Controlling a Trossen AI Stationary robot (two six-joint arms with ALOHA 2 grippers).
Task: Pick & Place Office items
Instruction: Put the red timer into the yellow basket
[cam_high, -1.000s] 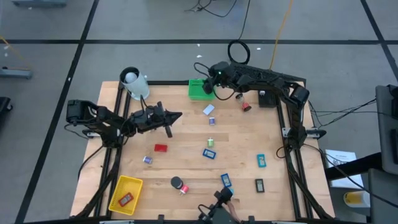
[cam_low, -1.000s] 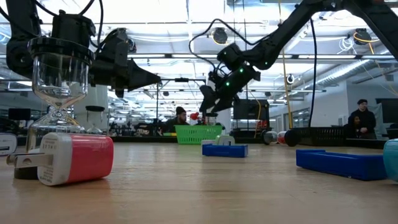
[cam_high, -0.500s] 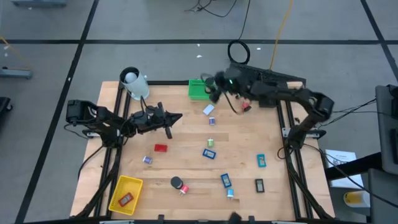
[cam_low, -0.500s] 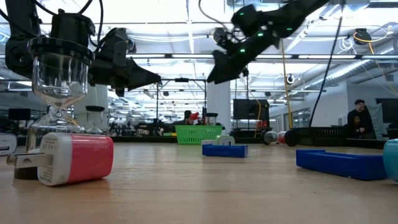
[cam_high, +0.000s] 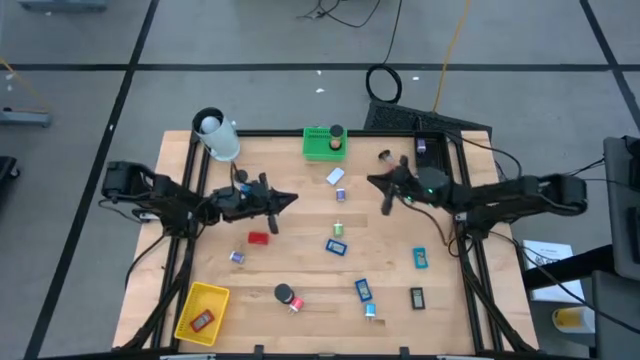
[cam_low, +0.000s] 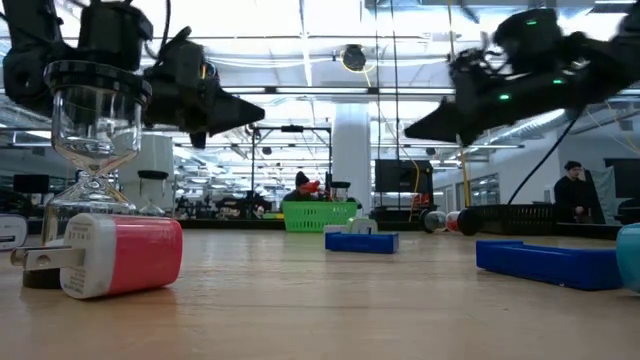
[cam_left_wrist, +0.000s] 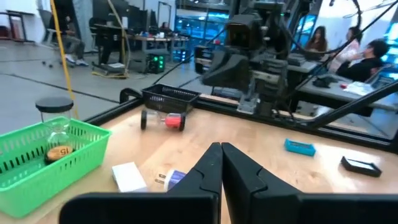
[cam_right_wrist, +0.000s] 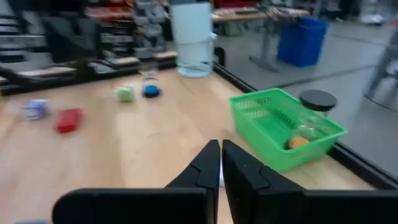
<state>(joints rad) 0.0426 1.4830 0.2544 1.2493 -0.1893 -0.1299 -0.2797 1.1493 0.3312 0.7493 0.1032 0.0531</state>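
Scanning the wooden table (cam_high: 400, 240), we count the office items spread loosely across it: a red block (cam_high: 259, 238) left of centre, a small purple bit (cam_high: 237, 257) just below it, a teal piece (cam_high: 337, 229) and a blue block (cam_high: 336, 246) near the middle, a white block (cam_high: 335, 176) beside a small purple-white piece (cam_high: 341, 193), another teal block (cam_high: 421, 259), a blue block (cam_high: 363, 290), a dark flat piece (cam_high: 417, 297) and a short black cylinder (cam_high: 286, 294) toward the front edge. One red piece (cam_high: 202, 320) lies inside the yellow basket (cam_high: 190, 302) at the front left corner. The green basket (cam_high: 322, 145) at the back edge holds what looks like a small glass item with an orange part, hard to make out.

Left gripper (cam_high: 286, 198) hangs over the table's left half, above the red block, fingers pressed together, holding nothing. Right gripper (cam_high: 376, 181) hovers right of the white block, likewise pinched closed and empty. A white cylinder (cam_high: 217, 135) stands at the back left corner.
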